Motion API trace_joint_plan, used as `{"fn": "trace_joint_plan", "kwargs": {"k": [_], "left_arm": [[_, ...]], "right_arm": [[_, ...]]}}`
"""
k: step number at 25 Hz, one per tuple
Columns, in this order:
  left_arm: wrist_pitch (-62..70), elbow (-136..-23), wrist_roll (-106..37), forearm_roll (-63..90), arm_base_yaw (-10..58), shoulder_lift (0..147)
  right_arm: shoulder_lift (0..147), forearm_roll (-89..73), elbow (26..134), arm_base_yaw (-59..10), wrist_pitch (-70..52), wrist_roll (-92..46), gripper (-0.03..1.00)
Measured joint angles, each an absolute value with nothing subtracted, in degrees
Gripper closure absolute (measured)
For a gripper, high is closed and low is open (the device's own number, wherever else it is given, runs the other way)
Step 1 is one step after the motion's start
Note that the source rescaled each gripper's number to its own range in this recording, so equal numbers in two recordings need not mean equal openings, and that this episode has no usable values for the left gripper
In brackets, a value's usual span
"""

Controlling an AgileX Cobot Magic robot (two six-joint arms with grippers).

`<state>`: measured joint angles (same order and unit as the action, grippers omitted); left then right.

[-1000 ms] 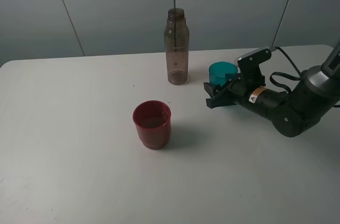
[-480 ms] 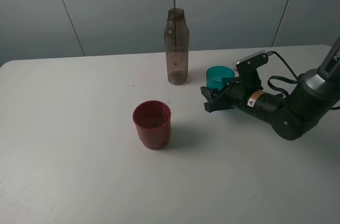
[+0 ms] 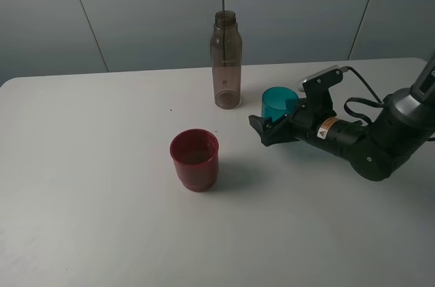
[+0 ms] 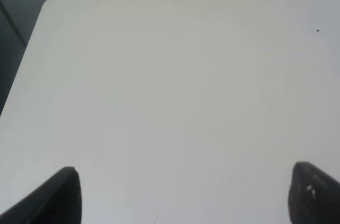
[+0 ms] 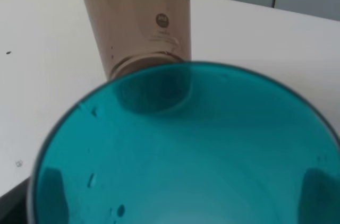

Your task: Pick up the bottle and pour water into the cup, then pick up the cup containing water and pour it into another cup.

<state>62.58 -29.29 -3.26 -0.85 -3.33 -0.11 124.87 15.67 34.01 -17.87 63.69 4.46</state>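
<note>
Bottle (image 3: 225, 59): tall slim smoky-brown translucent plastic, threaded neck, no cap, upright at approx 12 o'clock on the table, looks empty. Teal cup (image 3: 279, 105): translucent teal-blue tumbler, upright, at approx 4 o'clock from bottle, near but apart; a few droplets on inside wall in right wrist view (image 5: 186, 149). Red cup (image 3: 195, 159): opaque red, short & wide w/ stepped base, upright, mouth up, at approx 7 o'clock from bottle, well apart from teal cup; some liquid seems to sit inside.
</note>
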Motion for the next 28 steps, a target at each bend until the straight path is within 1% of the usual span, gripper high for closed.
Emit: {"fn": "trace_joint_plan", "kwargs": {"k": [6, 10, 12, 14, 18, 20, 22, 24, 27, 28], "left_arm": [[62.58, -29.29, -3.26, -0.85, -3.33, -0.11], [62.58, -29.29, -3.26, -0.85, -3.33, -0.11], [62.58, -29.29, -3.26, -0.85, -3.33, -0.11], [62.58, -29.29, -3.26, -0.85, -3.33, -0.11], [62.58, -29.29, -3.26, -0.85, -3.33, -0.11], [62.58, -29.29, -3.26, -0.85, -3.33, -0.11], [62.58, -29.29, -3.26, -0.85, -3.33, -0.11], [62.58, -29.29, -3.26, -0.85, -3.33, -0.11], [62.58, -29.29, -3.26, -0.85, -3.33, -0.11], [62.58, -29.29, -3.26, -0.85, -3.33, -0.11]], "right_arm": [[115.01, 13.95, 31.98, -17.87, 61.68, 4.55, -0.03], [105.68, 15.51, 31.61, -17.87, 53.64, 6.65, -0.03], [100.08, 17.04, 31.61, -17.87, 47.14, 8.70, -0.03], [94.82, 18.96, 31.61, -17.87, 39.24, 11.71, -0.03], [83.87, 20.43, 31.61, -17.87, 19.74, 19.20, -0.03], [78.34, 19.73, 32.25, -17.87, 6.52, 21.33, -0.03], [73.22, 16.97, 33.77, -17.87, -7.10, 20.82, -0.03], [68.60, 13.05, 35.80, -17.87, -18.61, 17.25, -0.03], [61.64, 7.26, 38.80, -17.87, -33.90, 13.93, -0.03], [59.50, 5.94, 39.59, -17.87, -37.23, 13.56, -0.03]]}}
